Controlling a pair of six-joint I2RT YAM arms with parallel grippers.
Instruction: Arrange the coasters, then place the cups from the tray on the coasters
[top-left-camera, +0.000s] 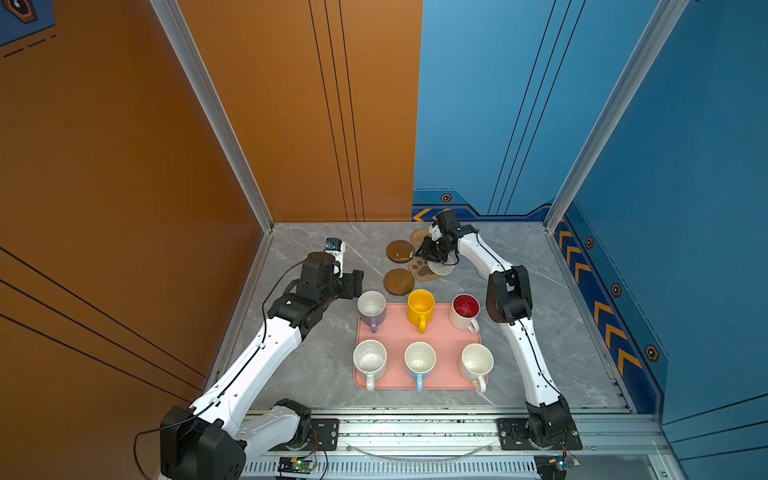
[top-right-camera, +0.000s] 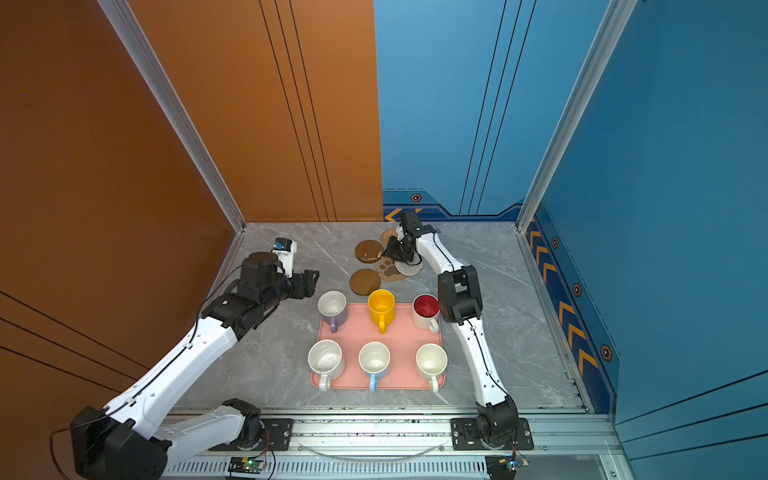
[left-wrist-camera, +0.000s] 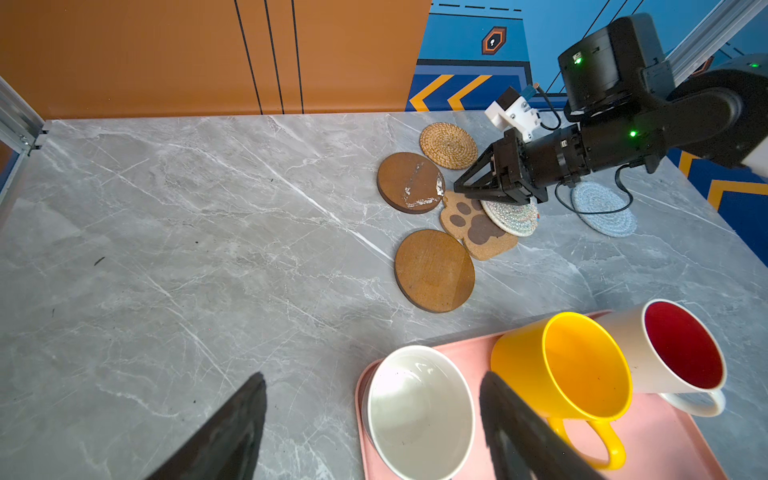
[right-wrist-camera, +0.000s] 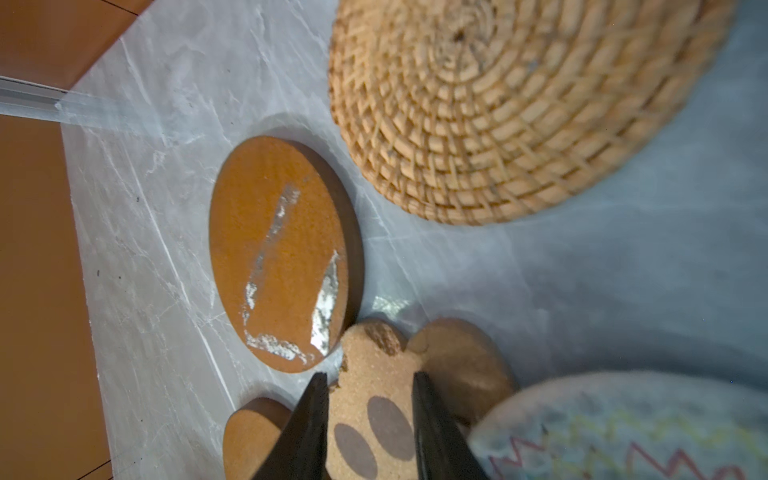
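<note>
Hovering my right gripper (left-wrist-camera: 457, 188), jaws narrowly parted and empty, over the paw coaster (left-wrist-camera: 473, 227) under the white coaster (left-wrist-camera: 513, 218), I am risking dragging both; left gripper (top-left-camera: 356, 283) is hanging wide open.

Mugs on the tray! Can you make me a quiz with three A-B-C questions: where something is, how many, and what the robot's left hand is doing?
1. Where is the yellow mug? A) back row, middle of the pink tray B) front row, left C) off the tray
2. How many mugs stand on the tray? A) four B) five C) six
3. The left hand is: A) shut tight B) open and empty C) holding a mug
Answers: 1 A, it stands between two mugs at the far edge. 2 C, two rows of three. 3 B, its fingers are spread, gripping nothing.
</note>
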